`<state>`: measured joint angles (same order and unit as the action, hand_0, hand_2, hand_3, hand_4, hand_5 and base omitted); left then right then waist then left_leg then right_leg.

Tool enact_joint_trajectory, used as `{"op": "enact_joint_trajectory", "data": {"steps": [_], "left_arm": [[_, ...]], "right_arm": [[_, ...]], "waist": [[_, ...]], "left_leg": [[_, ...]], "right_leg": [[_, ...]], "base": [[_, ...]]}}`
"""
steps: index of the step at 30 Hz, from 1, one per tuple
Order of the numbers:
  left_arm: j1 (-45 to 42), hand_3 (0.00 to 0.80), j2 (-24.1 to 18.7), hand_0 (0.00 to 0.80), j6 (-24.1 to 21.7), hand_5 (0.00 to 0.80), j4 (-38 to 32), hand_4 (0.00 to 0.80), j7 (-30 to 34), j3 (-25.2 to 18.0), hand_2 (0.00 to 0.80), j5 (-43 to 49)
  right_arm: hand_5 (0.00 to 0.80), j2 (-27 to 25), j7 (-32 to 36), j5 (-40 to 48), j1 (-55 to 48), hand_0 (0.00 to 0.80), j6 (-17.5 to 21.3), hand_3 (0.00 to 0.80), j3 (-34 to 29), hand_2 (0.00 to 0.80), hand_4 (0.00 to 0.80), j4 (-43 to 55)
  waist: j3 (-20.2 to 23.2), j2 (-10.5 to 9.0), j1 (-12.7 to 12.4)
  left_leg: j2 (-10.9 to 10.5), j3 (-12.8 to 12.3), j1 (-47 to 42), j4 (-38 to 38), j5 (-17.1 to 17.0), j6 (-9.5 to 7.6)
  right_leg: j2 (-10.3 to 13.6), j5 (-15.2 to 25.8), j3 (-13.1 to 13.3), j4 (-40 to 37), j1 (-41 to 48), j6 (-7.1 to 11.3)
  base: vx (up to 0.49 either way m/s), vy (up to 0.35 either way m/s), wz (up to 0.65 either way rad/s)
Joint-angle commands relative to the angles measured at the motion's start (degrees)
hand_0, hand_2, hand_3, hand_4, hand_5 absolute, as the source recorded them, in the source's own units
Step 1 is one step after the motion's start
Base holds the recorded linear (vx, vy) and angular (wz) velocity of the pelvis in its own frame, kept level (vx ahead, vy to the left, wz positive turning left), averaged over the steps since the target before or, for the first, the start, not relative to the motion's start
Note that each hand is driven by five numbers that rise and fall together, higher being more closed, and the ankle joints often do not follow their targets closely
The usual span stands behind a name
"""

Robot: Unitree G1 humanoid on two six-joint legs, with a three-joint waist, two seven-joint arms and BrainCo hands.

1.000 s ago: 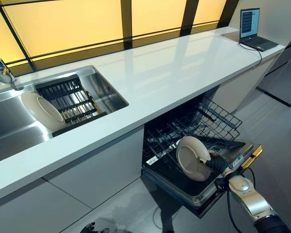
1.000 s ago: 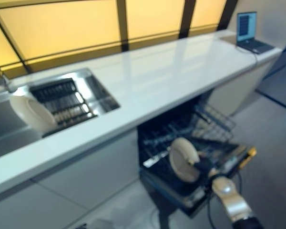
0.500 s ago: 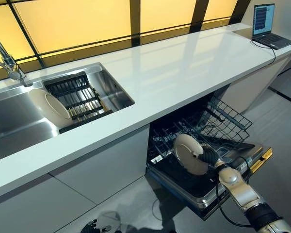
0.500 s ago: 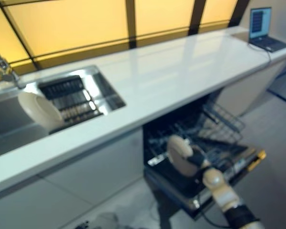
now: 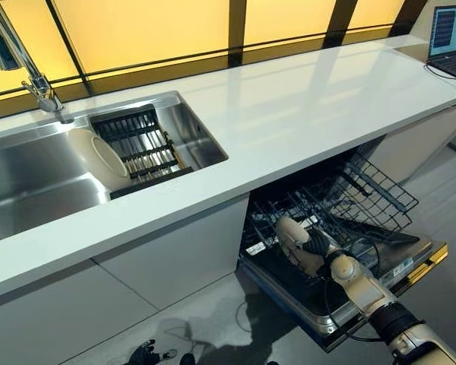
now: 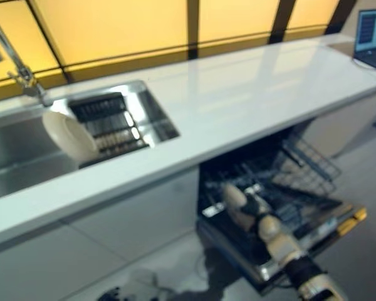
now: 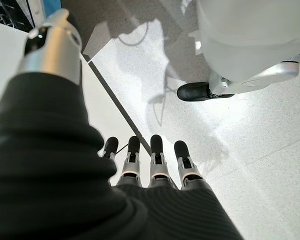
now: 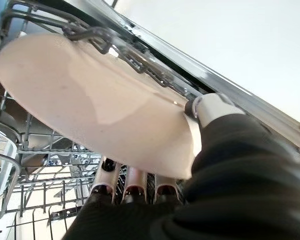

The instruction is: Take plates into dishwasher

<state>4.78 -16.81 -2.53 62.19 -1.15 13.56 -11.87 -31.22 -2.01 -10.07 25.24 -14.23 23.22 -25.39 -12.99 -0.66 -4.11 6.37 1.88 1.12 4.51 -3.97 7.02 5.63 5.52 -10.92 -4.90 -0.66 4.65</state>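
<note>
1. The right hand holds a cream plate on its edge – probably so it can slip between the wires of the pulled-out dishwasher rack.
2. Its thumb is on one side of the plate and its fingers on the other – a firm pinch.
3. Another plate waits, leaning in the sink by the drying rack.
4. The left hand hangs over the floor, fingers straight, holding nothing.

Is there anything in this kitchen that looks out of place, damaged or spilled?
Nothing stands out. The right hand holds one plate on edge in the dishwasher rack; another plate leans in the sink. No spill or breakage shows.
</note>
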Motion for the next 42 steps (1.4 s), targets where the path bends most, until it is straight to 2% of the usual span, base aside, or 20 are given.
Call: {"op": "enact_joint_trajectory", "data": {"steps": [1, 7, 21, 42], "left_arm": [[4.14, 0.000, -1.39, 0.000, -0.56, 0.000, 1.62, 0.000, 0.42, 4.08, 0.000, 3.27], [5.11, 0.000, -1.29, 0.000, -0.72, 0.000, 1.10, 0.000, 0.63, 5.03, 0.000, 3.00], [6.60, 0.000, -0.96, 0.000, -0.56, 0.000, 1.83, 0.000, 0.72, 5.94, 0.000, 2.92], [7.27, 0.000, -0.22, 0.000, -0.65, 0.000, 2.13, 0.000, 0.27, 5.87, 0.000, 3.41]], "right_arm": [[0.800, 3.31, -0.68, 0.26, 4.52, 0.800, 1.36, 0.800, 3.69, 0.800, 0.800, -0.42], [0.800, 4.90, -1.62, 1.51, 6.56, 0.800, -0.13, 0.800, 5.33, 0.800, 0.800, -4.20], [0.800, 8.17, -2.04, 2.30, 8.79, 0.800, -0.27, 0.800, 6.96, 0.800, 0.800, -8.94], [0.800, 9.80, 0.42, 1.59, 7.01, 0.800, -0.24, 0.800, 8.78, 0.800, 0.800, -5.96]], "waist": [[-0.46, -1.51, -1.49], [-1.02, -1.06, -2.34], [-1.72, -0.08, -3.39], [-1.81, -0.27, -3.01]], "left_leg": [[-3.14, -2.68, 3.72, 0.49, -1.43, -3.97], [-3.57, -2.01, 4.38, 0.49, -1.60, -4.08], [-4.08, -0.64, 5.25, 0.49, -2.16, -4.11], [-4.02, -0.68, 5.27, 0.49, -2.23, -4.12]], "right_leg": [[-0.19, -5.43, -1.56, 5.72, 0.18, -0.91], [-0.03, -5.34, -2.24, 5.85, -0.20, -1.10], [0.42, -5.39, -3.41, 6.40, -0.96, -1.37], [0.40, -5.34, -3.67, 6.59, -1.34, -1.54]], "base": [[-0.004, 0.007, 0.06], [-0.008, 0.005, 0.05], [-0.006, 0.005, 0.05], [0.000, 0.000, 0.00]]}}
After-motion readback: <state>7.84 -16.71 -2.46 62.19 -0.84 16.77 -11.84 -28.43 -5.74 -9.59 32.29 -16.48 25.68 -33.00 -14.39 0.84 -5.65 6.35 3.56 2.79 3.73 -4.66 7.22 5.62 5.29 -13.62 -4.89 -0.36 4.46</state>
